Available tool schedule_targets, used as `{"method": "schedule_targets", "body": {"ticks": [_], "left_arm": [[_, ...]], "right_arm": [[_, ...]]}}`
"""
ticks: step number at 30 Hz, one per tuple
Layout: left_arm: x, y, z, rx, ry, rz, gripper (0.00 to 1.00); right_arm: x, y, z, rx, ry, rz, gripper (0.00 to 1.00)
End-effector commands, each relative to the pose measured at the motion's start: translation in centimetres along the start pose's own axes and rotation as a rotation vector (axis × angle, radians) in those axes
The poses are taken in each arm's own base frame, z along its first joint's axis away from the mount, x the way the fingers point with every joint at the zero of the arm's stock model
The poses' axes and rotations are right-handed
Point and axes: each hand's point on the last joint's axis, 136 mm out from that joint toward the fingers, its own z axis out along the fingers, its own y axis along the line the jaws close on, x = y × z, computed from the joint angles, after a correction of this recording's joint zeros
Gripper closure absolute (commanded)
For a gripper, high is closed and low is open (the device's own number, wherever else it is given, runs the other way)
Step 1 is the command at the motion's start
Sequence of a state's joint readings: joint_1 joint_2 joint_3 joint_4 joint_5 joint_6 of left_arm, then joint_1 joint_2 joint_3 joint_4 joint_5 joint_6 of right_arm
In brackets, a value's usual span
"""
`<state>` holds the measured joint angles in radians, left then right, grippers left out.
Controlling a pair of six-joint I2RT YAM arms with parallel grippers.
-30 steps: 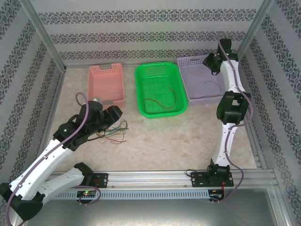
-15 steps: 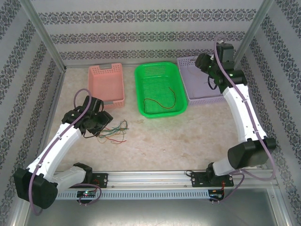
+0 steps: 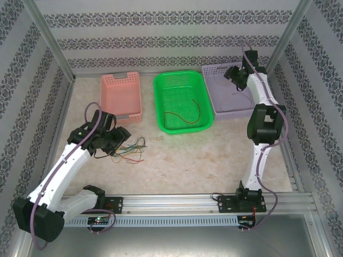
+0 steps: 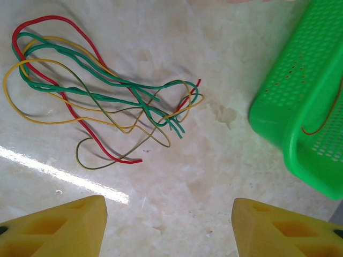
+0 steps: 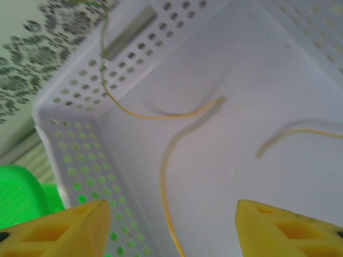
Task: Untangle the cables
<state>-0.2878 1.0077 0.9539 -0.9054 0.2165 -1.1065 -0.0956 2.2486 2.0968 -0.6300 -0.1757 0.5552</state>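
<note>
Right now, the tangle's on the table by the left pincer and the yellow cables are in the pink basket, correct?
Wrong basket: the yellow cables lie in the purple basket, as the right wrist view shows. The rest holds.

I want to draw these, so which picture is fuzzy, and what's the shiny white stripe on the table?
Right wrist view: fuzzy; the yellow cables in the purple basket look soft. Left wrist view: sharp tangled cables, and the stripe is light glaring off the table. Top view: clear and evenly lit.

Patterned walls (image 3: 171, 32) (floral bands), marbled tabletop (image 3: 203, 155)
</note>
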Motion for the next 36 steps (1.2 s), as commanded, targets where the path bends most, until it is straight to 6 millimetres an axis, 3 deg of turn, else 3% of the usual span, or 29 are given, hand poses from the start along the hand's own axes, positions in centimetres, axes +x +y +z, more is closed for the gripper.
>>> {"method": "schedule_targets", "body": {"ticks": [1,4,7,10,16,25,31,36], "left_arm": [[0.0,0.6,-0.7,0.007,-0.028,-0.023,0.37],[-0.1,0.8,-1.0,0.011,-0.048,-0.035,0.37],[-0.4,0.5,-1.3,0.022,-0.063,-0.042,0.38],[-0.7,0.1,-1.3,0.027,-0.067,-0.042,0.38],[-0.9,-0.6,-0.3,0.033,-0.051,-0.029,0.38],[-0.7,-1.2,1.0,0.04,-0.022,-0.022,0.39],[-0.5,-0.9,0.9,0.037,-0.02,-0.021,0.39],[-0.4,-0.7,0.7,0.035,-0.021,-0.023,0.39]], "right_arm": [[-1.3,2.2,0.7,-0.067,-0.002,0.033,0.37],[-0.7,0.9,3.0,-0.033,0.037,0.056,0.46],[-0.2,-0.8,3.9,0.024,0.059,0.077,0.53],[-0.3,-2.3,2.7,0.099,0.037,0.071,0.52],[-1.7,-1.7,-1.5,0.104,-0.049,-0.021,0.43],[0.2,-7.0,-2.6,0.216,-0.013,0.036,0.39],[1.2,-9.1,-1.0,0.257,0.047,0.05,0.37],[2.3,-10.2,1.7,0.264,0.097,0.052,0.44]]}}
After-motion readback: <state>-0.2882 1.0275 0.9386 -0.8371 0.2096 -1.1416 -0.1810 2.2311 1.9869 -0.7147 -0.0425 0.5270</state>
